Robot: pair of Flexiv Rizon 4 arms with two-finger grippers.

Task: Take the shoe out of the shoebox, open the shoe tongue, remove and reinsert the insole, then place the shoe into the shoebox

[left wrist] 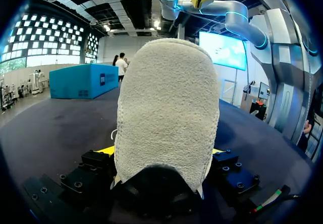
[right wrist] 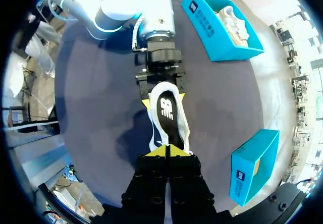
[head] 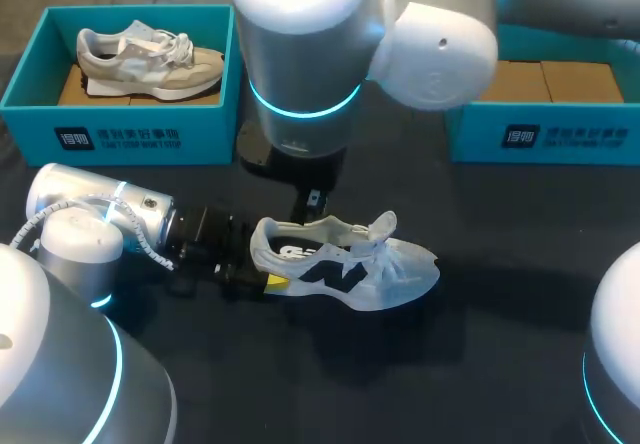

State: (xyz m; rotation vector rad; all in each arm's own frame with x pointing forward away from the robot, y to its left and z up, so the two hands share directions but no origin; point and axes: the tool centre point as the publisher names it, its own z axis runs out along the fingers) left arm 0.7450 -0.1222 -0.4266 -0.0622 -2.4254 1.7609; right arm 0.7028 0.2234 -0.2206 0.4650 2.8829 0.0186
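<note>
Two fingers of the left gripper (right wrist: pixel 162 98) clamp the heel of the shoe (head: pixel 345 269), which stands upright at the centre of the head view; the right gripper (right wrist: pixel 167 151) hovers above it, tips pressed together, holding nothing visible; one shoebox (head: pixel 30 114) sits upper left.

Overhead light is even in the head view, but the dark table (head: pixel 500 384) soaks it up and reads dim. The shoe (head: pixel 345 264) throws a soft, wide shadow toward the near edge. We note mild glare on the white shell of the right arm (head: pixel 300 44) and on the left arm (head: pixel 100 214); their cyan rings glow. In the left wrist view the heel (left wrist: pixel 166 113) is lit from above, its base near black. In the right wrist view the cloth is evenly lit, with a dark shadow just beside the shoe.
</note>
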